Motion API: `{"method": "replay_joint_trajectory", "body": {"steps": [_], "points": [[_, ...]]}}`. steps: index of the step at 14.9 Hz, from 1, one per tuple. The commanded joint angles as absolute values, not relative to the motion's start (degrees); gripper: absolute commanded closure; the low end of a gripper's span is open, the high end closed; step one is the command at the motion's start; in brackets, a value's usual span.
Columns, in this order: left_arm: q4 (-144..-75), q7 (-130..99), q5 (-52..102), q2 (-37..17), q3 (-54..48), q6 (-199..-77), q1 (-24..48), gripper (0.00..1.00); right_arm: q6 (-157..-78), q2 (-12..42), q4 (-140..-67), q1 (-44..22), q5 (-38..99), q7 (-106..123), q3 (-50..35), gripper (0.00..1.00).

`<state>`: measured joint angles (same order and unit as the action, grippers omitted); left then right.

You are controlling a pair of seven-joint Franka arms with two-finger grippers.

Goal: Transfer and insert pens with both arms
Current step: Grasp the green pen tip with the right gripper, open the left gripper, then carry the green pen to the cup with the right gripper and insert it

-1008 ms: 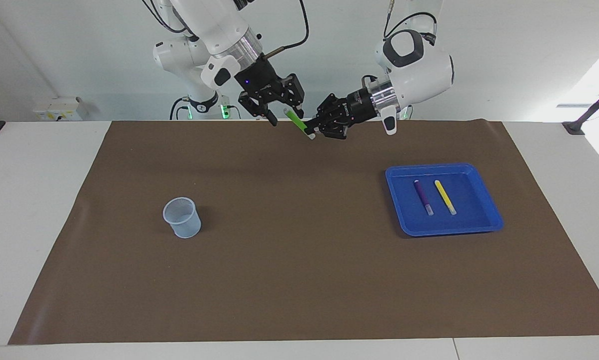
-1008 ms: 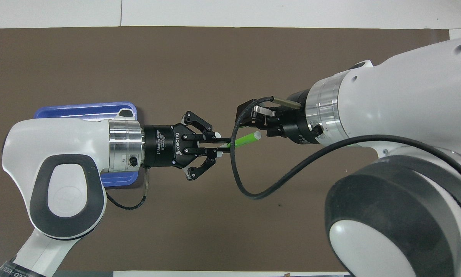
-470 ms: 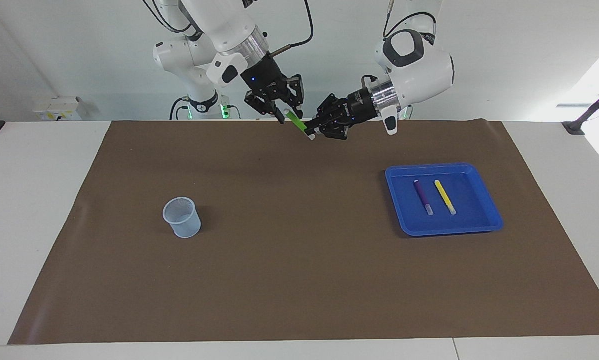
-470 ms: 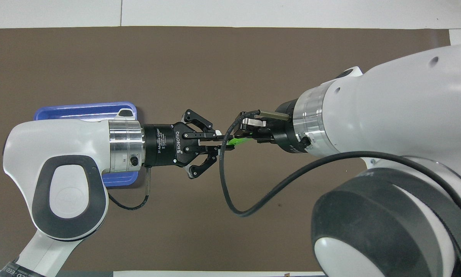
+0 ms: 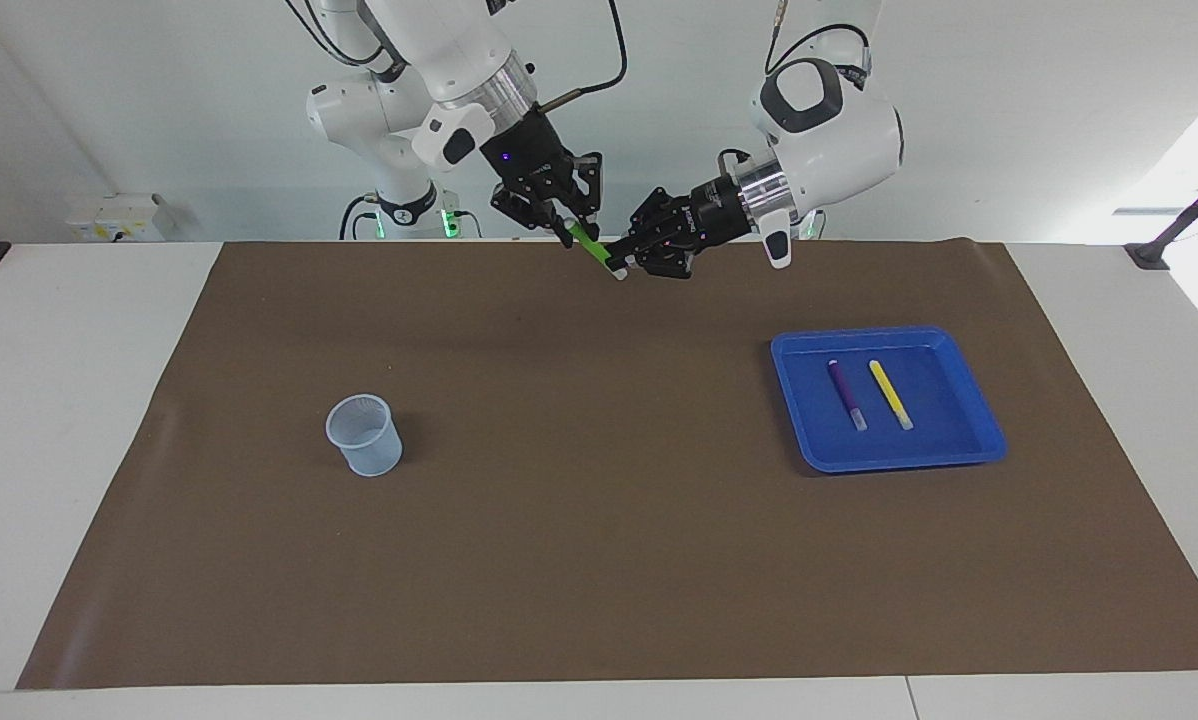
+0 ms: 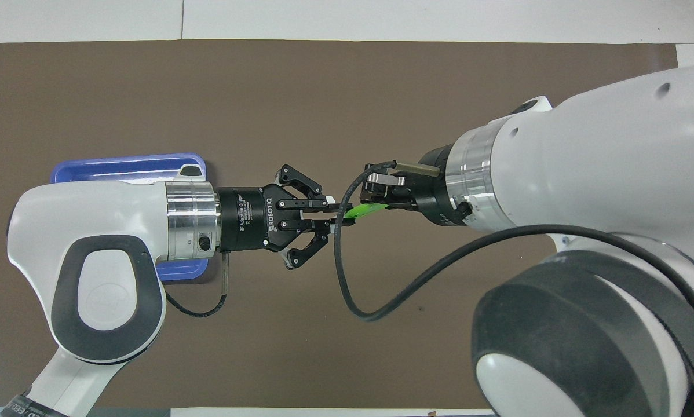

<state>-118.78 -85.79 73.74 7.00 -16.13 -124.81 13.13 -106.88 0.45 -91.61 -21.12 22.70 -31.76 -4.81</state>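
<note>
The green pen [image 5: 591, 247] hangs tilted in the air over the mat's edge nearest the robots, at mid-table. My left gripper [image 5: 621, 260] is shut on its lower, whitish end; in the overhead view the left gripper [image 6: 338, 214] holds the green pen [image 6: 358, 211] aslant. My right gripper [image 5: 567, 225] is at the pen's upper end and covers that end in the overhead view [image 6: 375, 200]. The purple pen [image 5: 845, 393] and the yellow pen [image 5: 890, 394] lie side by side in the blue tray [image 5: 944, 400].
A translucent cup [image 5: 364, 435] stands upright on the brown mat toward the right arm's end; the right arm hides it in the overhead view. The tray [image 6: 127, 165] is half hidden under the left arm there. A smaller white arm [image 5: 394, 150] stands at the table's robot end.
My right gripper has moved from beside the green pen onto its upper end. The left gripper has kept hold of the pen and shifted slightly toward the right arm.
</note>
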Motion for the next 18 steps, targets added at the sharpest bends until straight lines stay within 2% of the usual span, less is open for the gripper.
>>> {"method": "replay_joint_trajectory", "body": {"steps": [1, 2, 3, 9, 10, 11, 12, 18], "points": [[-120.85, -86.22, 75.32, 9.05, -15.47, -126.12, 14.06, 1.00, -107.84, -0.09, -92.20, -20.83, 21.71, -31.46, -5.01, 0.77], [-120.85, -86.22, 75.32, 9.05, -15.56, -126.12, 14.06, 1.00, -107.84, -0.09, -92.20, -20.83, 21.71, -31.46, -5.01, 0.93], [-120.85, -86.22, 75.32, 9.05, -15.56, -126.12, 14.06, 1.00, -107.75, -0.17, -92.20, -20.92, 21.62, -31.46, -5.01, 1.00], [-120.85, -86.22, 76.11, 9.05, -15.47, -127.09, 14.15, 1.00, -107.23, -0.18, -92.20, -20.31, 19.60, -29.19, -5.01, 1.00], [-120.76, -85.87, 76.11, 9.05, -15.47, -127.26, 14.67, 0.86, -107.23, -0.09, -92.20, -20.13, 19.43, -28.05, -4.92, 1.00], [-120.67, -85.87, 76.11, 8.97, -15.47, -128.14, 15.11, 0.07, -107.14, -0.09, -92.37, -19.52, 18.47, -26.82, -4.92, 1.00], [-120.76, -85.87, 76.03, 8.96, -15.47, -128.75, 15.20, 0.00, -107.14, -0.26, -92.81, -18.29, 17.41, -25.15, -4.92, 1.00], [-120.94, -85.87, 75.76, 8.96, -15.29, -128.58, 13.63, 0.00, -109.24, -4.47, -103.25, -6.79, 11.35, -3.99, -4.83, 1.00]]}}
